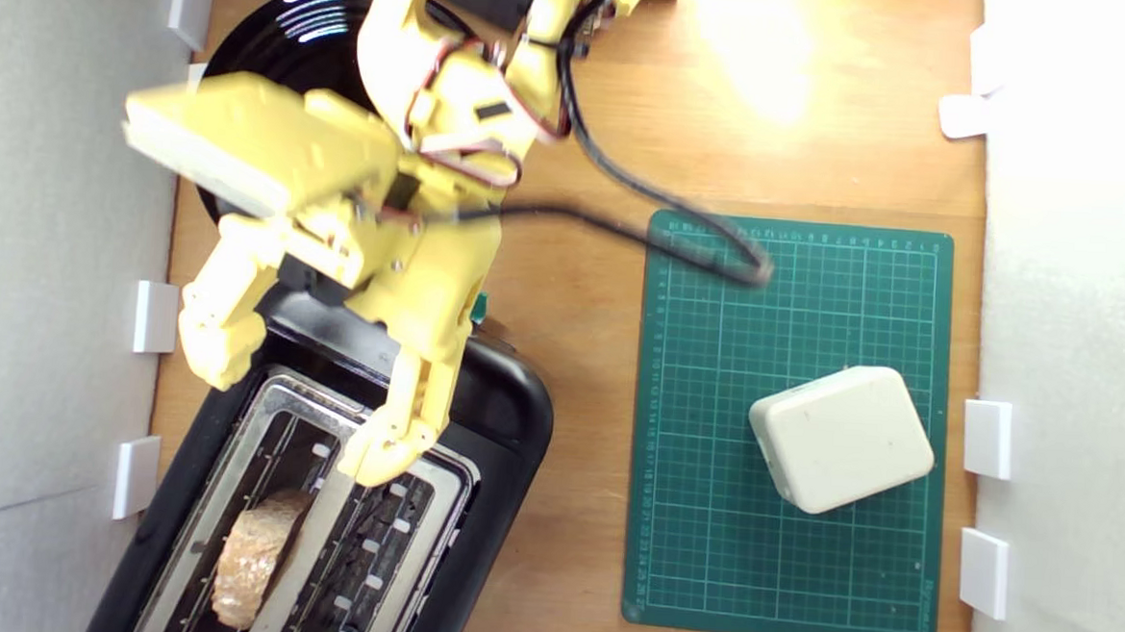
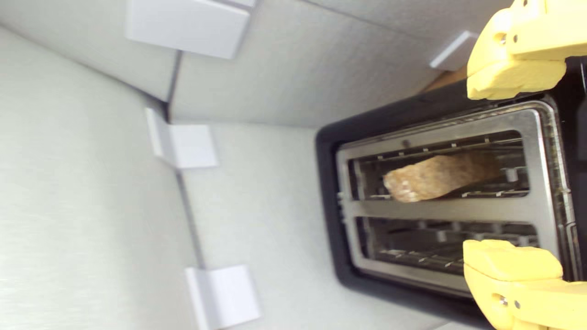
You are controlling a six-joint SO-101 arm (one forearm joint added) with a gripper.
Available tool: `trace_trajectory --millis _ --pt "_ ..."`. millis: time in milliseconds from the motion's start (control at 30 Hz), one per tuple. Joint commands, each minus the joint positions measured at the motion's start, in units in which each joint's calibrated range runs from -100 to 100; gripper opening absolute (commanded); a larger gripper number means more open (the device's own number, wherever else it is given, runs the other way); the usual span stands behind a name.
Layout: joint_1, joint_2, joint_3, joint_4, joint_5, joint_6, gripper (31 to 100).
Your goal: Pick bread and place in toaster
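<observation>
Jaws first: mine stand wide apart with nothing between them, hanging over the toaster (image 1: 322,496) at its lever end. My gripper (image 1: 302,408) straddles the shiny top plate, one fingertip (image 2: 513,78) over the black rim beside the slot that holds the bread, the other fingertip (image 2: 511,261) over the end of the empty slot. Whether either tip touches the metal I cannot tell.

Bread (image 2: 435,178) lies ahead of my open jaws, further along the toaster and away from the lever end, already down in one of the two long slots. Its long axis runs along the slot, so it points away from me rather than across my jaws. It sits tilted, the crusty end nearest the far end of the slot riding higher, the other end sinking into shadow between the wire guards. The second slot, beside it, holds nothing.

I judge the placing as good as done; what remains for me is to lift clear without snagging the guards.

Beyond the toaster and well apart from my jaws, a green cutting mat (image 1: 685,554) carries a cream block (image 1: 840,437). Behind my arm, a black plate (image 1: 278,41) shows, mostly covered.
</observation>
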State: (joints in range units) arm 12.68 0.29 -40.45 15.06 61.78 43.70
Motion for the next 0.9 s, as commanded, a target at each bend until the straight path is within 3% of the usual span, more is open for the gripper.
trace_trajectory --millis 0,67,200,433,600,867 --pt "-0.75 -11.53 -1.9 -0.46 -6.75 -6.9 95.5" --pt "-1.72 -13.11 -1.81 -1.01 -8.88 -9.98 95.5" --pt "-13.32 -15.69 0.01 1.98 -8.96 -13.64 95.5" --pt "-21.94 -15.85 0.28 2.26 -8.79 -28.45 95.5" --pt "-24.93 -15.52 0.37 2.26 -8.71 -36.14 95.4" --pt "-28.87 -20.76 10.27 1.89 -8.62 -40.8 95.4"
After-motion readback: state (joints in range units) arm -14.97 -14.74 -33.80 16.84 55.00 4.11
